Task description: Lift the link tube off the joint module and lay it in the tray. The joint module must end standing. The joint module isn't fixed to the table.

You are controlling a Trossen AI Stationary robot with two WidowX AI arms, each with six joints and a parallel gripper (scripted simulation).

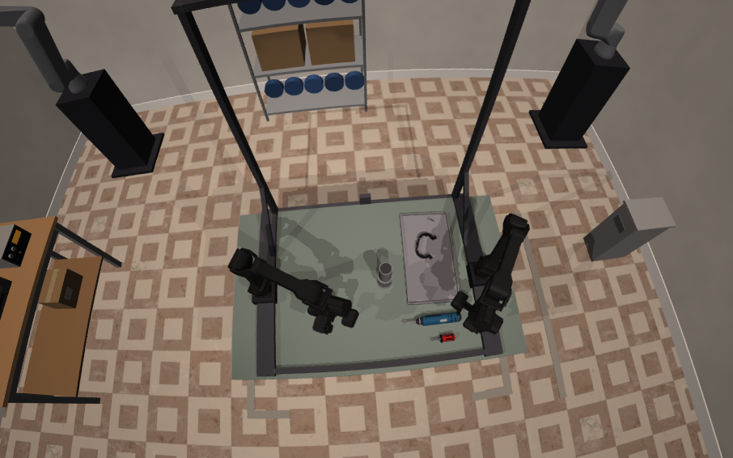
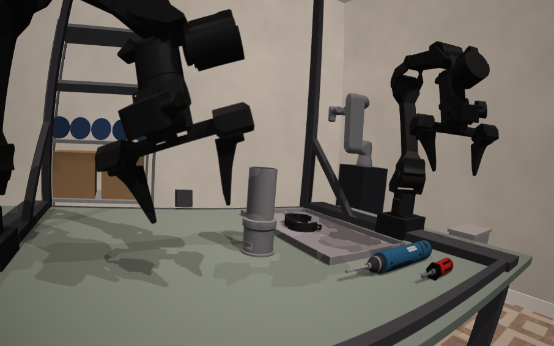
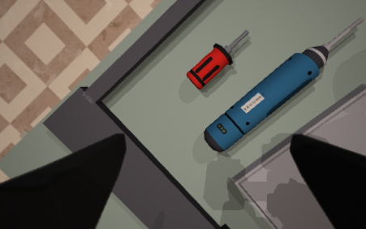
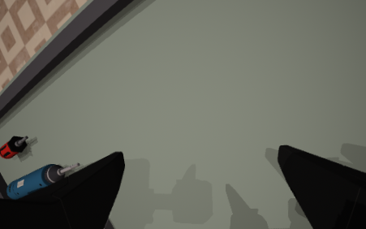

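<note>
The grey link tube (image 2: 260,191) stands upright, seated in the lighter grey joint module (image 2: 258,239) near the middle of the green table; both also show in the top view (image 1: 384,272). The flat grey tray (image 1: 431,254) lies beside them and holds a black C-shaped clamp (image 2: 300,221). My right gripper (image 2: 188,210) (image 1: 337,321) is open and empty, hovering above the table in front of the tube. My left gripper (image 2: 453,170) is open and empty, high over the tray's near corner (image 3: 207,140).
A blue power driver (image 3: 264,105) and a small red screwdriver (image 3: 208,66) lie between the tray and the table's front rail (image 2: 464,296). Dark frame posts (image 2: 313,103) stand at the table's back corners.
</note>
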